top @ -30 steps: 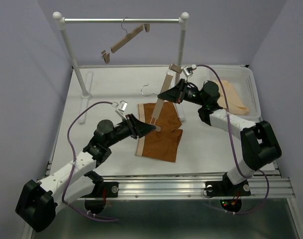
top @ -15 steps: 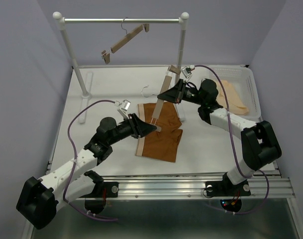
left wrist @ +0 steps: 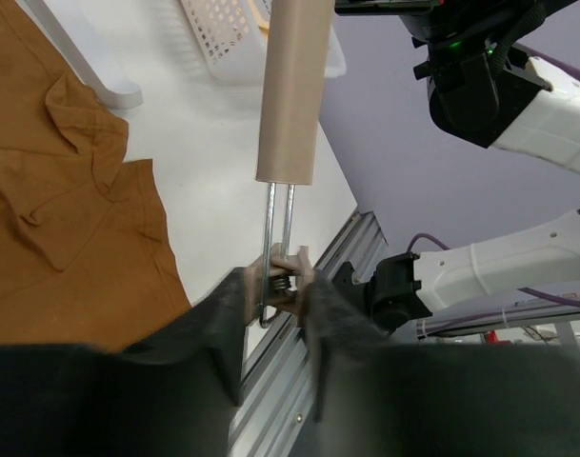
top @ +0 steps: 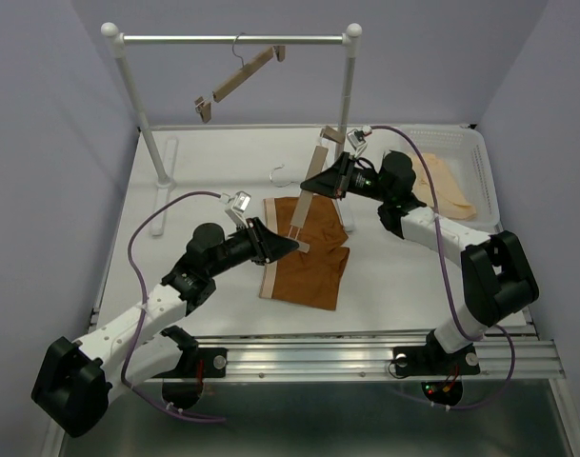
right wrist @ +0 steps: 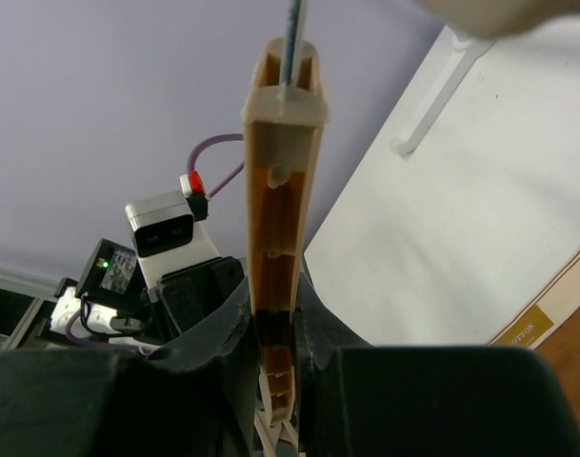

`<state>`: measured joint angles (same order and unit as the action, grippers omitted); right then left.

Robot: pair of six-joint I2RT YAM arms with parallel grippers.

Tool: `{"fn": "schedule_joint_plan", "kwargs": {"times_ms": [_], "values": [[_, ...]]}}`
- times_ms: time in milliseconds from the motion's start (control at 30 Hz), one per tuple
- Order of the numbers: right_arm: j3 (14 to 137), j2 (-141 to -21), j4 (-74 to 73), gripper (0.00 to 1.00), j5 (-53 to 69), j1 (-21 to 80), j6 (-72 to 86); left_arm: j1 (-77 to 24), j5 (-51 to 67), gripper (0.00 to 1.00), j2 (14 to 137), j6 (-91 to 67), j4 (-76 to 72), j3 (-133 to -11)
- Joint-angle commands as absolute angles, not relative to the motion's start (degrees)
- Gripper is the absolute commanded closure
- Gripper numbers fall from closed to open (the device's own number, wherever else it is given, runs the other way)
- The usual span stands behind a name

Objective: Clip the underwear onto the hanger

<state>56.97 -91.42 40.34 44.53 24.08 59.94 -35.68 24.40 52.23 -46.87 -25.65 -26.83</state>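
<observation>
The rust-brown underwear (top: 304, 249) lies flat on the white table, its pale waistband along the left edge. It also shows in the left wrist view (left wrist: 61, 200). The wooden hanger (top: 310, 188) is held tilted above it, its wire hook (top: 278, 172) pointing left. My left gripper (top: 291, 246) is shut on the hanger's lower end clip (left wrist: 282, 271), squeezing it. My right gripper (top: 311, 183) is shut on the hanger's bar (right wrist: 282, 228) near the middle. The upper clip (top: 331, 133) is free.
A rack with a metal rail (top: 232, 40) stands at the back, a second wooden hanger (top: 240, 80) hooked on it. One rack post (top: 347, 105) stands just behind the held hanger. A white basket (top: 470, 167) at the right holds a peach-cream garment (top: 447, 186).
My left gripper has sunk slightly and drawn a little nearer with the lower clip. My right gripper has shifted slightly down. The underwear has not moved.
</observation>
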Motion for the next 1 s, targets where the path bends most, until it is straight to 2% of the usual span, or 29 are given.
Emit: {"fn": "schedule_joint_plan", "kwargs": {"times_ms": [0, 33, 333, 400, 433, 500, 533, 567, 600, 967], "values": [[58.53, -89.47, 40.26, 0.99, 41.57, 23.91, 54.67, -36.39, 25.05, 0.89, 50.89, -46.41, -30.24, -30.85], [58.71, -89.56, 39.91, 0.99, 41.66, 23.91, 54.49, -36.39, 24.87, 1.00, 51.15, -46.23, -30.15, -31.11], [59.68, -89.82, 37.79, 0.99, 42.45, 23.91, 52.82, -36.47, 22.51, 1.00, 48.69, -46.14, -30.15, -30.06], [59.94, -89.91, 37.53, 0.80, 42.80, 23.91, 52.65, -36.47, 22.15, 1.00, 47.90, -46.23, -30.15, -29.62], [60.29, -89.91, 37.36, 0.61, 42.80, 23.91, 52.30, -36.56, 21.54, 1.00, 47.64, -46.49, -30.15, -29.18], [60.90, -89.74, 35.17, 0.38, 43.15, 23.91, 50.81, -36.47, 21.01, 1.00, 47.55, -46.76, -30.15, -28.83], [61.17, -89.56, 34.55, 0.30, 43.33, 23.91, 50.19, -36.47, 20.74, 1.00, 47.55, -46.93, -30.15, -28.57], [61.43, -89.04, 33.93, 0.10, 43.59, 23.91, 49.49, -36.47, 20.13, 1.00, 47.55, -46.76, -30.15, -28.22], [61.78, -88.77, 33.23, 0.00, 43.77, 23.91, 48.79, -36.47, 19.52, 1.00, 47.46, -46.84, -30.06, -27.95], [55.29, -80.60, 16.71, 0.00, 38.85, 24.43, 36.66, -34.72, 6.88, 1.00, 44.13, -50.27, -21.20, -23.65]]}}
